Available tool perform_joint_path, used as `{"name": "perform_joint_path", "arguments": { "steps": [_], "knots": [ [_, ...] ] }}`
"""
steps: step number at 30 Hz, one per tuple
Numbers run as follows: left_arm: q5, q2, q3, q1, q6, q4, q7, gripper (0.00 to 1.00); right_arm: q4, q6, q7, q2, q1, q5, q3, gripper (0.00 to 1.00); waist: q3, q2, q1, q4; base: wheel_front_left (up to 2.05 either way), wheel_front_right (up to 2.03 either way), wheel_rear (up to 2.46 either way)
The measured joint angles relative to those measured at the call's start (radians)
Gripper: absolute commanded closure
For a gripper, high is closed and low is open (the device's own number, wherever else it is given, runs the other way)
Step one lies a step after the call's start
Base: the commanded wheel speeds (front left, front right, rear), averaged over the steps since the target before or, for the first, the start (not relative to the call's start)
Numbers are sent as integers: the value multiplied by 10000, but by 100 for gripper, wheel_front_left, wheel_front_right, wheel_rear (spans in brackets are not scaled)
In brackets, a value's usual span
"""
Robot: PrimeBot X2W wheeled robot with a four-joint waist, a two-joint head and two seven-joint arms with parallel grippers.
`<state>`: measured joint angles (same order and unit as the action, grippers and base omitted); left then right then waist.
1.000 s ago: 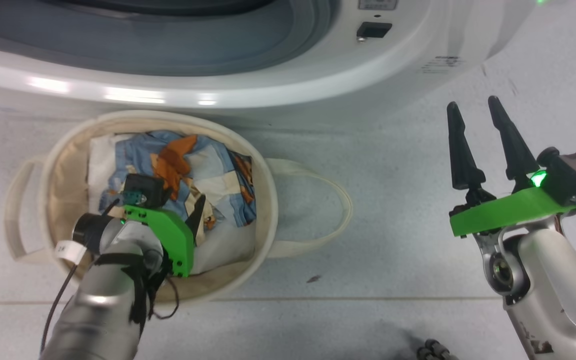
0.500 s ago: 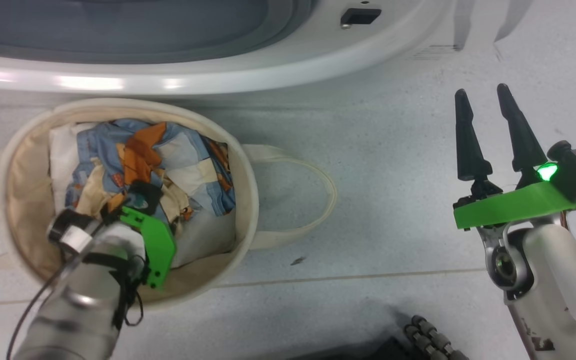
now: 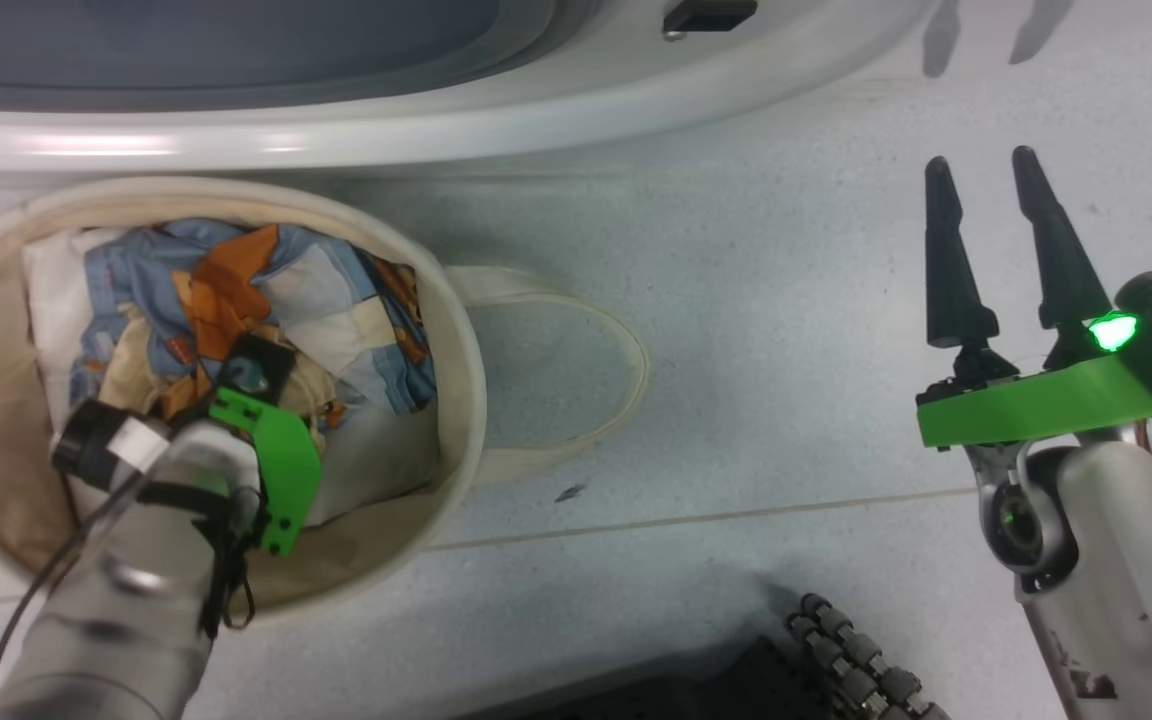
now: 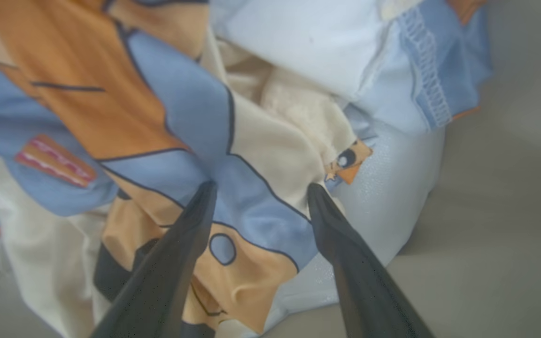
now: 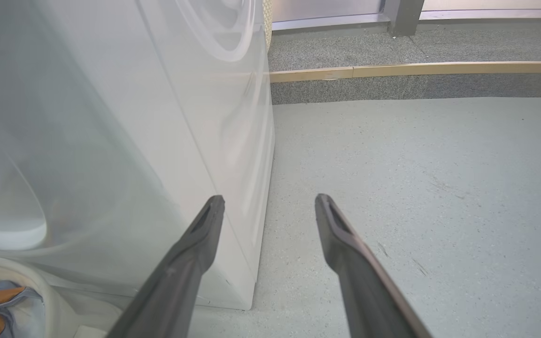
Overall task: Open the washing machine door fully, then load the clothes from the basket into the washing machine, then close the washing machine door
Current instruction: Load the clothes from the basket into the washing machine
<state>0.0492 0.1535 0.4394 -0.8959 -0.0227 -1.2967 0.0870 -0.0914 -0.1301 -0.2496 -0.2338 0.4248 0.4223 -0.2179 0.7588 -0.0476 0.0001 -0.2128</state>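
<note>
Looking down from beside the robot, the nearest thing is its silver left forearm, bent steeply into the basket. The left gripper points straight down into the heap, its two dark fingers spread apart with nothing clamped between them. The tips straddle a raised fold of blue and cream cloth. They sit right at the fabric, though the close-up is too soft to say whether they press into it.

The clothes lie directly under and between those fingers, so the pick depends on the fingers closing on that fold. The clothes are a crumpled mound of light blue fabric with orange cartoon patches outlined in dark lines, mixed with cream cloth and a pale stitched hem. The mound has no clear long axis. It fills the middle of the soft cream tub, and one loop handle of the tub lies flat on the floor toward the robot's right.

The left arm is by far the nearer one. The right gripper hangs well apart from the basket over bare speckled floor, fingers parted and empty, pointing away from the robot past the machine's corner.

Beyond the basket is the washing machine, white and glossy. Its grey-ringed mouth stands uncovered just behind the tub's far rim.
</note>
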Motion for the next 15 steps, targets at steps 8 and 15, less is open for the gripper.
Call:
{"name": "perform_joint_path", "arguments": {
  "steps": [8,15],
  "knots": [
    [418,65,-282,-359,568,0,77,100,186,0,0,-198,-39,-58,150,0,250,0,-1,-23,0,0,0],
    [686,27,-345,-368,669,-4,-621,100,217,0,0,-199,-35,-69,161,0,150,0,0,92,0,0,0]
  ]
}}
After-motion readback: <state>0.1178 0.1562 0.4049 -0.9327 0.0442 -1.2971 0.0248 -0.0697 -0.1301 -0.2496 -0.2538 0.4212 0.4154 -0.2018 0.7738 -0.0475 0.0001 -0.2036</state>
